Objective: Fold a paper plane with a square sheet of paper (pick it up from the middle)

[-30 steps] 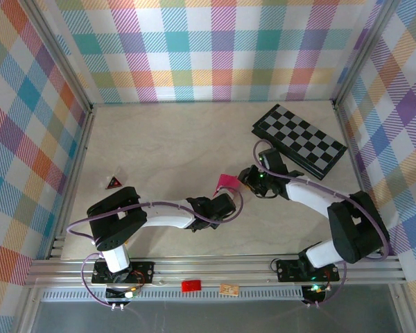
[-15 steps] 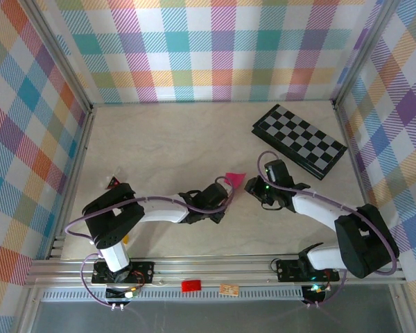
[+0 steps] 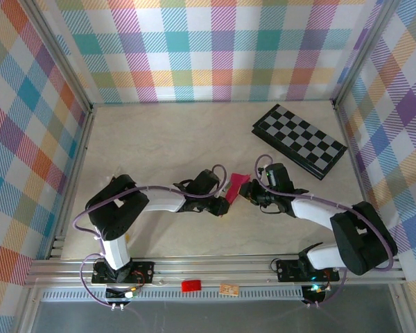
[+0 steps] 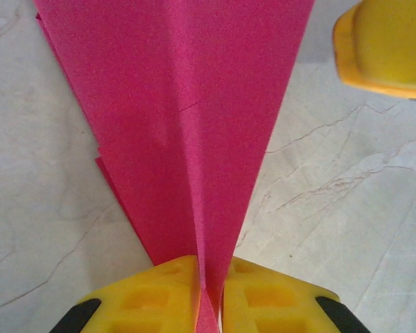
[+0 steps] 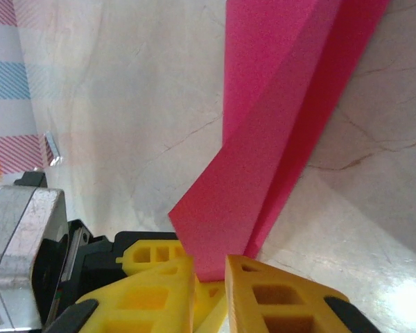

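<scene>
The square sheet of paper is folded into a slim magenta-pink paper plane [image 3: 234,186] with a centre crease, held low over the table between both arms. My left gripper [image 3: 220,202] is shut on its narrow end; in the left wrist view the plane [image 4: 187,104] fans out from my left gripper [image 4: 209,295]. My right gripper [image 3: 247,192] is close to the plane, and one of its yellow fingers [image 4: 385,48] shows at the top right. In the right wrist view an end of the plane [image 5: 277,125] sits pinched in my left gripper, just beyond the right gripper's open fingers.
A black-and-grey checkerboard [image 3: 299,141] lies at the back right of the pale table [image 3: 159,139]. A small red tag [image 3: 191,285] sits on the front rail. Plaid walls close in the left, back and right sides.
The left gripper has carried the plane slightly right. The right gripper has moved slightly toward the front and its jaws have narrowed.
</scene>
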`<state>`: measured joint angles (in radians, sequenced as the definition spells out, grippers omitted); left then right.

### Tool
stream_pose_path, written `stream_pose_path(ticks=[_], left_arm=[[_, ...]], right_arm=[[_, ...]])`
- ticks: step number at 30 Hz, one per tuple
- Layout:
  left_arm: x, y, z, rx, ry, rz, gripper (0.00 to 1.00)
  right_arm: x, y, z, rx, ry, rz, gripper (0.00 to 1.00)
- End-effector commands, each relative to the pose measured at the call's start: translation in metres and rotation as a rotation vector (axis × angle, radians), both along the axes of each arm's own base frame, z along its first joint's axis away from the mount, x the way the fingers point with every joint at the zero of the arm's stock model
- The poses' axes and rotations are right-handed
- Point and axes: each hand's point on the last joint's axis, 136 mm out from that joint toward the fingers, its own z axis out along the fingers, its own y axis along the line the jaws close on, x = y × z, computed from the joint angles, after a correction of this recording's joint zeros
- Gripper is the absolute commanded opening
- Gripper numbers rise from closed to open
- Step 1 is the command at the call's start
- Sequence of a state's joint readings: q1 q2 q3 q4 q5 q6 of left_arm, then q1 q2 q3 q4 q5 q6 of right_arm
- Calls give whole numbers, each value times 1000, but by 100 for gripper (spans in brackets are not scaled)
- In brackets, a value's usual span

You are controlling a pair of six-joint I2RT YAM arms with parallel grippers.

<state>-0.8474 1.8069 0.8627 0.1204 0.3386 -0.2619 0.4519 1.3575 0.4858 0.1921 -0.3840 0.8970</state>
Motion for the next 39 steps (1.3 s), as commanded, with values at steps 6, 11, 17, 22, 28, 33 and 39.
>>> stream_pose_path(ticks=[6, 11, 17, 22, 28, 33, 39], left_arm=[[-38, 27, -50, 104, 228, -11, 18], [-40, 29, -53, 97, 249, -3, 18], [-41, 29, -56, 90, 267, 3, 18], [-41, 28, -58, 79, 283, 9, 17], [-41, 27, -59, 61, 310, 22, 15], [-38, 27, -57, 48, 313, 33, 14], [-37, 24, -54, 47, 315, 24, 13]], right_arm=[[9, 15, 3, 76, 4, 25, 17], [22, 19, 1, 97, 13, 4, 17], [33, 20, -1, 122, 27, -11, 18], [37, 20, -3, 129, 39, -26, 19], [35, 24, 0, 149, 34, 0, 19], [25, 20, 6, 148, 6, 13, 20], [13, 20, 8, 154, 8, 60, 14]])
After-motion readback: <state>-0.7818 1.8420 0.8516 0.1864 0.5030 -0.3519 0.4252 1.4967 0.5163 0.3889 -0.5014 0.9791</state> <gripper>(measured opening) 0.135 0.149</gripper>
